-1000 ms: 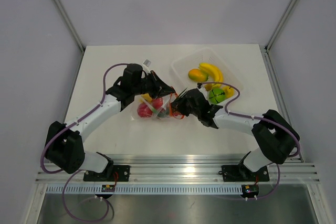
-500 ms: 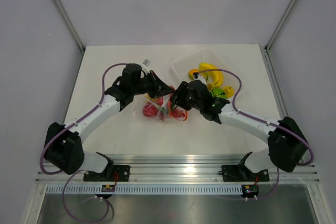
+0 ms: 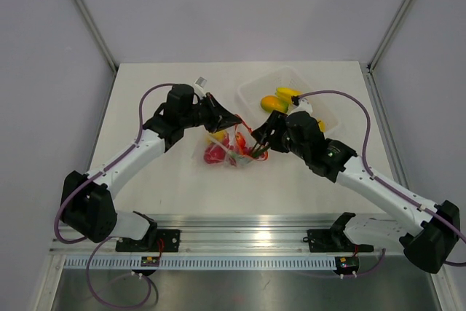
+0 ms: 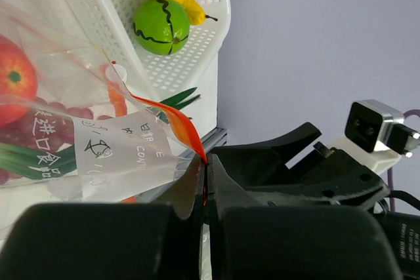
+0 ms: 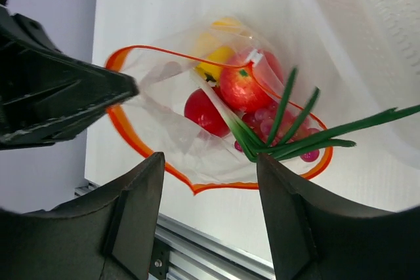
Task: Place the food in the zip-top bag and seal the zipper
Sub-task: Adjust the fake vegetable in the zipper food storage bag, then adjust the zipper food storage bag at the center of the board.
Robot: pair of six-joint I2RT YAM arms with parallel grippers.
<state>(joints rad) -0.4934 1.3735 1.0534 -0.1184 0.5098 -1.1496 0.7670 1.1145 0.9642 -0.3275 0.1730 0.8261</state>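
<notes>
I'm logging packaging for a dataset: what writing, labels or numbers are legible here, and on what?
"CON": part of a word on the white printed panel of the zip-top bag, left wrist view.
Other characters on that panel: sideways and crumpled, unreadable.
Two stickers on the front rail: too small to read.

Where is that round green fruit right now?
The green fruit sits in the white tray, beside a yellow toy, in the left wrist view's upper left, beyond the bag.
</notes>
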